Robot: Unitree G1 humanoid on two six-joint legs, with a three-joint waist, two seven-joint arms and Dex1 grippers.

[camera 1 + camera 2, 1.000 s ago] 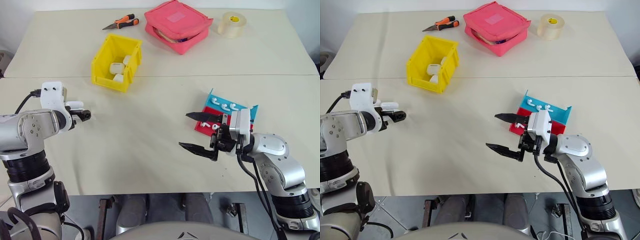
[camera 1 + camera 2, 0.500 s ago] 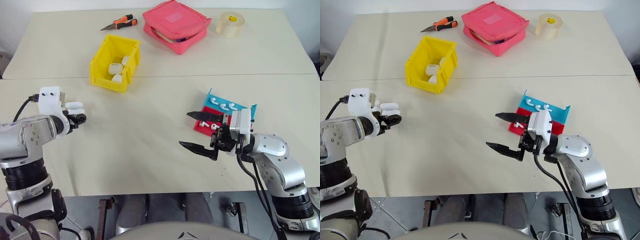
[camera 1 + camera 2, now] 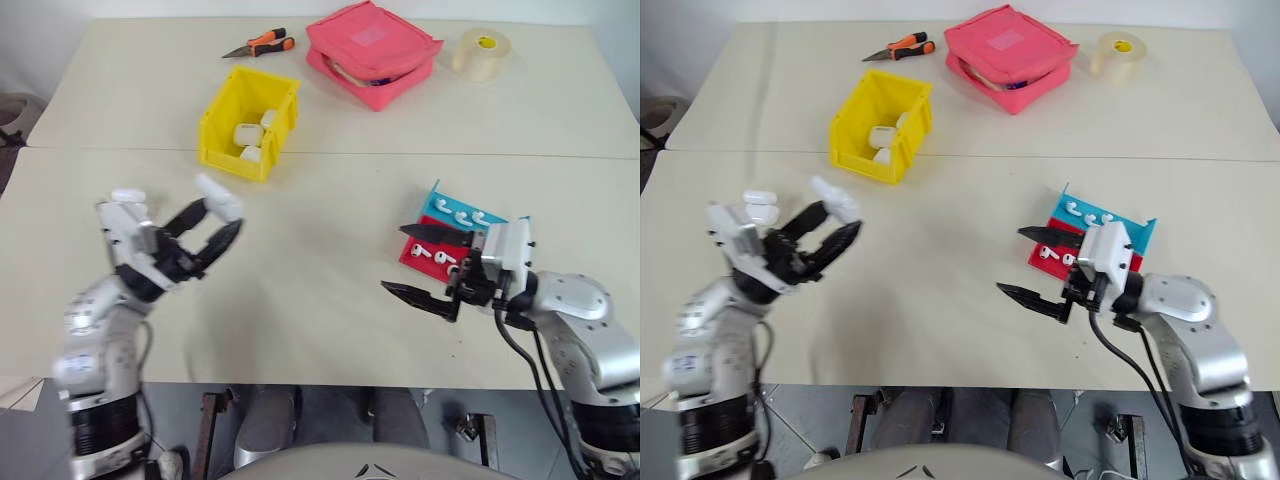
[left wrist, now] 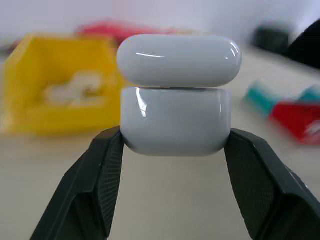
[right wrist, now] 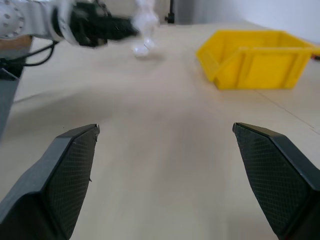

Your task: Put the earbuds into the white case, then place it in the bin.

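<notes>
My left gripper [image 3: 223, 214] hovers over the near-left part of the table, shut on the white case [image 4: 175, 107], which sits upright between its fingertips with the lid seam showing. The same case [image 3: 218, 193] shows white at the fingers' tips in the head view. Several earbuds [image 3: 462, 215] lie on a red and teal tray [image 3: 495, 222] at the right. Just left of that tray, my right gripper [image 3: 394, 258] stands open and holds nothing. The yellow bin [image 3: 222, 130] stands at the back left with white cases [image 3: 247, 133] inside.
A pink zip pouch [image 3: 375, 50], a roll of tape [image 3: 485, 47] and orange-handled pliers [image 3: 262, 44] lie along the far side. A seam crosses the table under the bin's near end. Bare tabletop lies between the two grippers.
The camera has shifted. My left arm has swung in toward the table's middle and turned its wrist, so the case now points toward the back of the table. The right gripper stays open.
</notes>
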